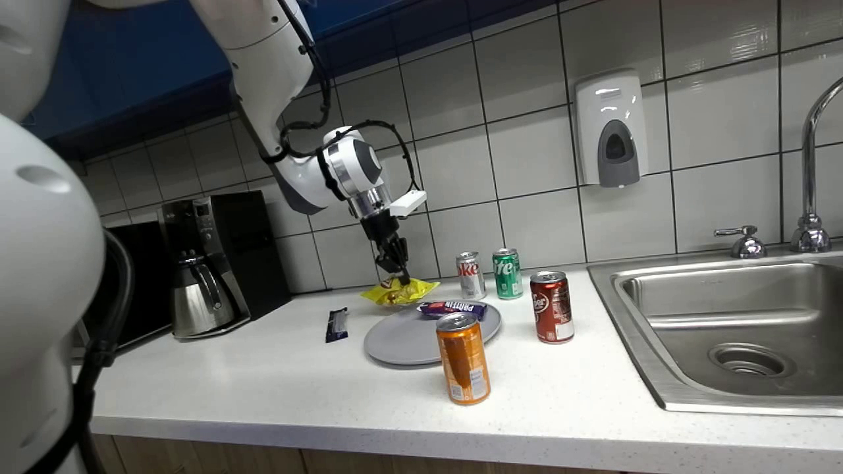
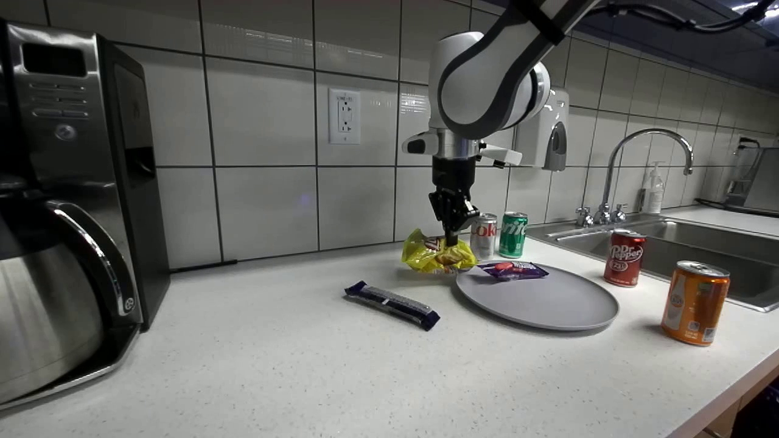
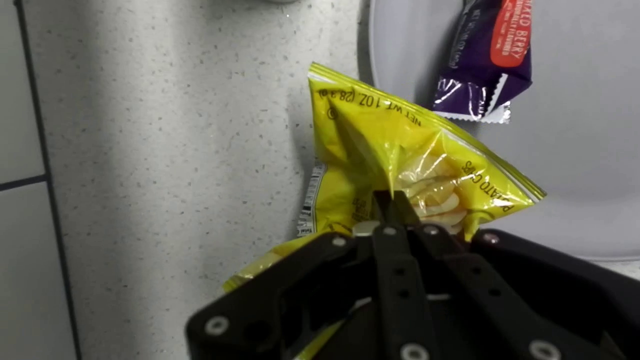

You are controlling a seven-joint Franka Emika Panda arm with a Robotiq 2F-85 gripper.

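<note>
End effector (image 3: 393, 201) clamped on yellow bag (image 3: 372, 150) | print: POTATO CHIPS | purple bar (image 3: 477, 65): BERRY

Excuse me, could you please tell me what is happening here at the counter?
The robot's gripper is shut on a yellow bag of potato chips, pinching a fold of it beside the gray plate. A purple mixed berry protein bar lies on that plate, and a dark-wrapped bar lies on the counter. I cannot tell whether the bag is off the counter.
</note>
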